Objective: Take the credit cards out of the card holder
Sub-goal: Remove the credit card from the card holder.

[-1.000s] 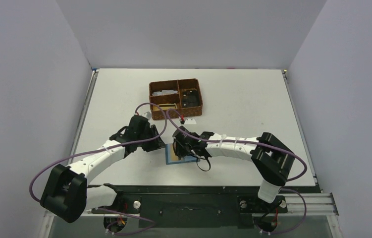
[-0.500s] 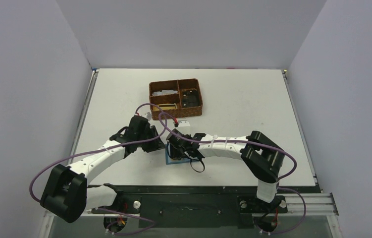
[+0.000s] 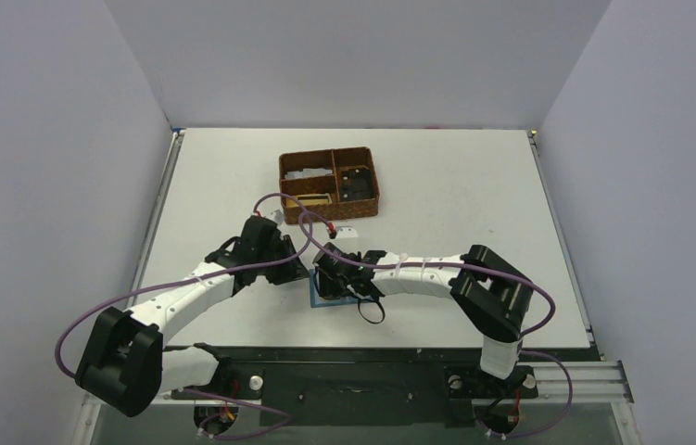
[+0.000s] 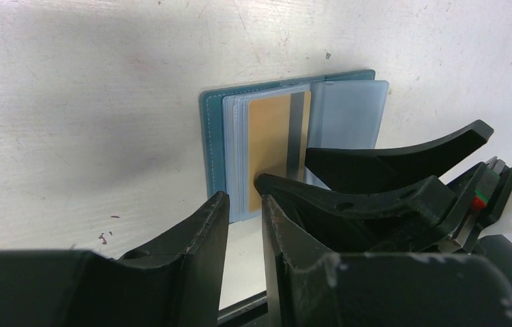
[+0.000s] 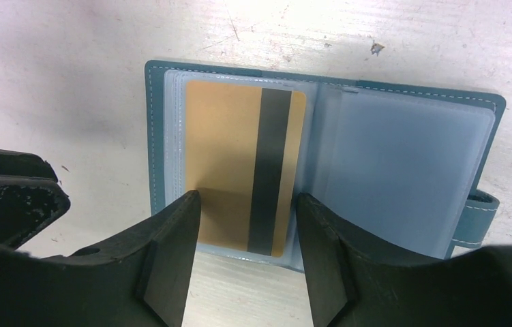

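The teal card holder (image 5: 154,136) lies open and flat on the white table; in the top view only its near corner (image 3: 318,298) shows under the arms. A tan-gold credit card (image 5: 226,157) with a black stripe sits in the left clear sleeve, and the right sleeve (image 5: 403,163) looks empty. My right gripper (image 5: 247,201) is open, with its fingertips either side of the card's near end. My left gripper (image 4: 245,201) is at the holder's left near corner, jaws narrowly open above the table. From above, the left gripper (image 3: 303,273) and right gripper (image 3: 330,278) nearly meet.
A brown woven compartment basket (image 3: 329,185) stands behind the arms. The holder's snap tab (image 5: 478,214) sticks out on the right. The left gripper's fingers (image 5: 7,197) crowd the right wrist view's left edge.
The right arm has shifted left over the holder and its jaws have spread wider. The left jaws have narrowed. The holder has stayed put.
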`<state>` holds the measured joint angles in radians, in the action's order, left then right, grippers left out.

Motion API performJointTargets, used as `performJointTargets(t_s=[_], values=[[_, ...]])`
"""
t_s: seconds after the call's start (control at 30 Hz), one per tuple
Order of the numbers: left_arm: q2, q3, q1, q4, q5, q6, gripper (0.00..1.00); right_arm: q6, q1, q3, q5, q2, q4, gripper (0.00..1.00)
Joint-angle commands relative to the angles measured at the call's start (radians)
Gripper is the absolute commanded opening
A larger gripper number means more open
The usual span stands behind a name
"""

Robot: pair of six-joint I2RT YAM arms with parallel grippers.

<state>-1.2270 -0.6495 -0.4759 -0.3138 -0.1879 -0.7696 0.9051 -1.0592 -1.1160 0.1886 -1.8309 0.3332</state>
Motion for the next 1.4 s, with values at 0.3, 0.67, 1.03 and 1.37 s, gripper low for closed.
performJointTargets(t_s=[0.3, 0.67, 1.03, 1.37], values=[[-0.034, -0.009, -0.005, 0.036, -0.016, 0.014, 0.18, 0.028, 0.046, 0.1, -0.052, 0.054, -0.113, 0.18], [-0.14, -0.051, -0.078, 0.074, 0.009, 0.006, 0.07, 0.079, 0.121, 0.256, -0.219, 0.109, -0.349, 0.16], [-0.228, -0.057, -0.106, 0.111, 0.045, -0.006, 0.01, 0.14, 0.171, 0.364, -0.317, 0.135, -0.539, 0.24], [-0.273, -0.063, -0.13, 0.098, 0.082, -0.022, 0.0, 0.213, 0.21, 0.444, -0.399, 0.123, -0.726, 0.25]])
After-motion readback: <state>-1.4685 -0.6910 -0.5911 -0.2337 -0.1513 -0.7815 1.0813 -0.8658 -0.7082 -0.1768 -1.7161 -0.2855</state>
